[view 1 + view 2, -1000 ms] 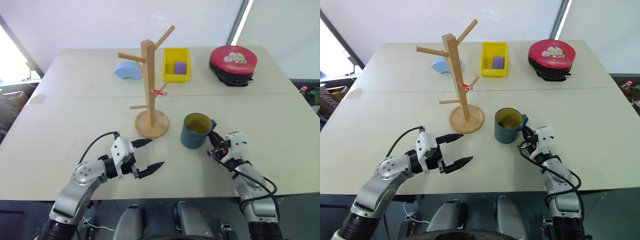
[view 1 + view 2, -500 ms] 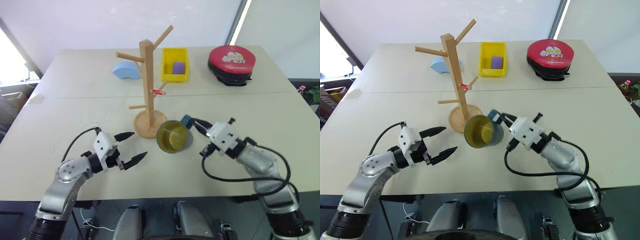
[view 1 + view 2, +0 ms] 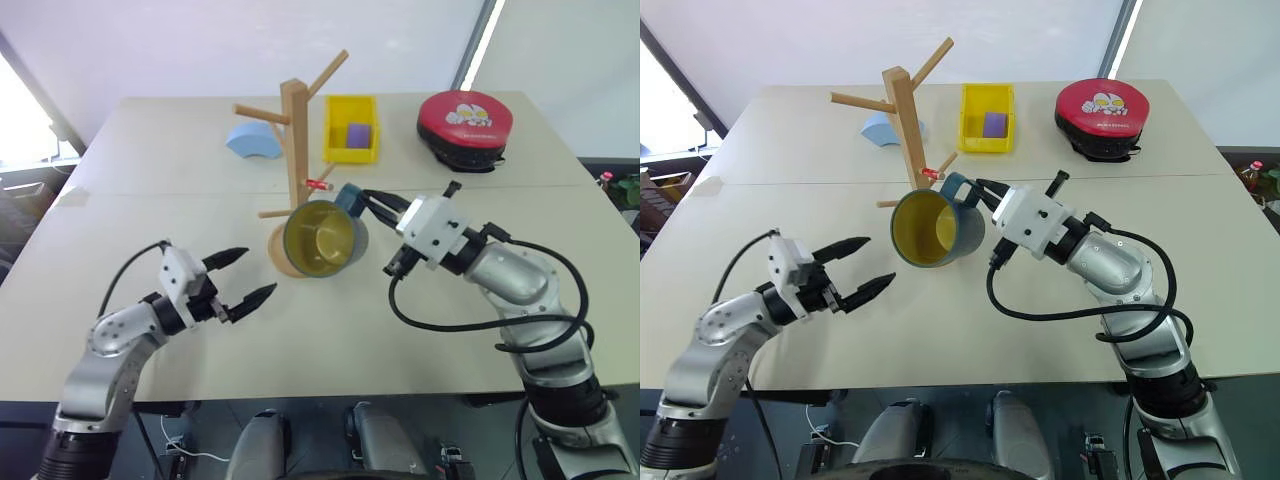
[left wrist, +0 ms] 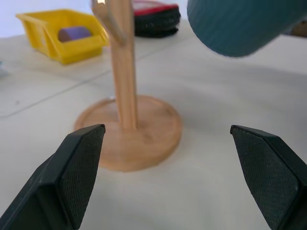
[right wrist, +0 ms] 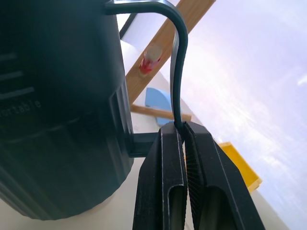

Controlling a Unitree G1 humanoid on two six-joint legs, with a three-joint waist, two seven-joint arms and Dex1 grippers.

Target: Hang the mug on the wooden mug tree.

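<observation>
Two grippers are seen over the pale, matte table [image 3: 560,250]. At the 8 o'clock side, the left gripper [image 3: 240,277] is held with its jaws released and wide apart, nothing between them, pointed toward the round disc base of the wooden mug tree [image 3: 295,150]. The tree is made of light, smooth wood: a square post, angled pegs, one of them red-tipped at about 3 o'clock of the post. Just in front of the base the mug [image 3: 323,238] is carried clear of the table, tipped on its side so that the glossy yellow-olive inside is turned toward the camera. It is judged rigid, fairly heavy and breakable, with a slick glaze. Its thin loop handle is pinched by the right gripper [image 5: 183,127], jaws clenched on the loop. A hold so narrow is judged liable to let the mug swing or slip, so the open part of the loop is best kept free for a peg.
</observation>
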